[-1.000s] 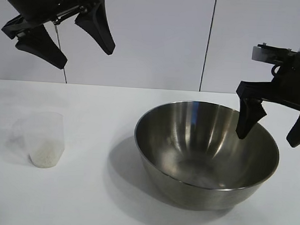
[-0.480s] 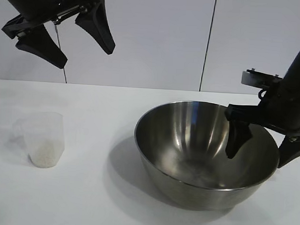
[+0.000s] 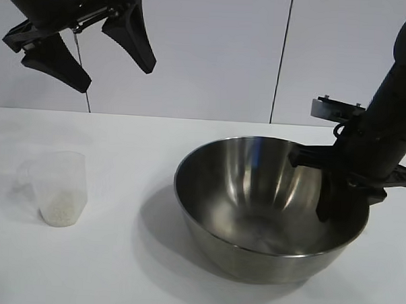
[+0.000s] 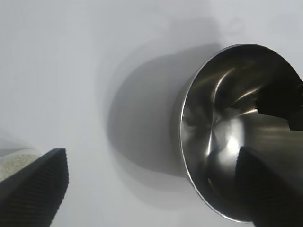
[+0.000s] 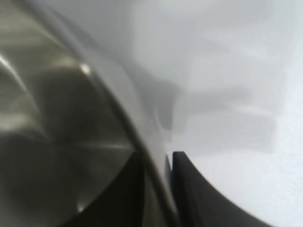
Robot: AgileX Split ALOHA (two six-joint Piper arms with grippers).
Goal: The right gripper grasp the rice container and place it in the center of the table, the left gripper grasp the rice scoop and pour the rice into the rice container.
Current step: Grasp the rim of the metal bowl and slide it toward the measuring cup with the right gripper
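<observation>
We note the right gripper (image 3: 345, 209) lower than a second ago, now at the right rim of the rice container (image 3: 254, 215). Its fingers, then spread apart, now pinch the wall, one inside, one outside. The container has shifted slightly left.

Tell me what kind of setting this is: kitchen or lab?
Likely a lab test bench, not a kitchen: a bare white tabletop against plain white wall panels, holding only a shiny steel bowl and a frosted plastic cup of rice, with black robot arms overhead.
</observation>
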